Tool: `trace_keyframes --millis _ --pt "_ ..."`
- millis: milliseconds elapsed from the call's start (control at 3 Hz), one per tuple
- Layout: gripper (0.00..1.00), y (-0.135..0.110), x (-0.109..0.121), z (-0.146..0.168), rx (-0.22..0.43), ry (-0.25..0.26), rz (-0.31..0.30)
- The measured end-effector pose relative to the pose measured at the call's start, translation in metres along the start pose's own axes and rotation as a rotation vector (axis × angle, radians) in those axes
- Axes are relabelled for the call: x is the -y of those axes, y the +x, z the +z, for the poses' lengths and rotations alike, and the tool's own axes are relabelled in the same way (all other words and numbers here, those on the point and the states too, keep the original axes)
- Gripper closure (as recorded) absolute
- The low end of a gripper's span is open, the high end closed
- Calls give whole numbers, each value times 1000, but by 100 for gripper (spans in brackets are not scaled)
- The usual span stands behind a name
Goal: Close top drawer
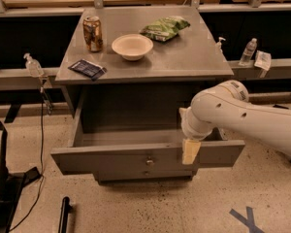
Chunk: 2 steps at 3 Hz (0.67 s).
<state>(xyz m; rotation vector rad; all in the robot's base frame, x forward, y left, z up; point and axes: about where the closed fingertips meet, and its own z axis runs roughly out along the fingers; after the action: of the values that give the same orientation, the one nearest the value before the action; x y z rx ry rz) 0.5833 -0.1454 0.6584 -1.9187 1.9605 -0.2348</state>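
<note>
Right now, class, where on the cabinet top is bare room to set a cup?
Front right of the cabinet top, between bowl, green bag and the edges. Crowded left: can, packet. The gripper sits on the front of the top drawer.

My arm (252,120) extends in from the right, wrist (199,125) bent downward. My gripper (190,151) hangs below it, pointing down

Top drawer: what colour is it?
Plain grey top drawer, seen in the camera view; the gripper sits at its front panel.
</note>
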Motion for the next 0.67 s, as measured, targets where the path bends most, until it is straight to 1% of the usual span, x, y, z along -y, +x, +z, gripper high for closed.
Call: trace_keyframes --millis 333,667 --pt "0 0 0 0 0 0 0" --pt "0 -4 6 4 13 -8 -15"
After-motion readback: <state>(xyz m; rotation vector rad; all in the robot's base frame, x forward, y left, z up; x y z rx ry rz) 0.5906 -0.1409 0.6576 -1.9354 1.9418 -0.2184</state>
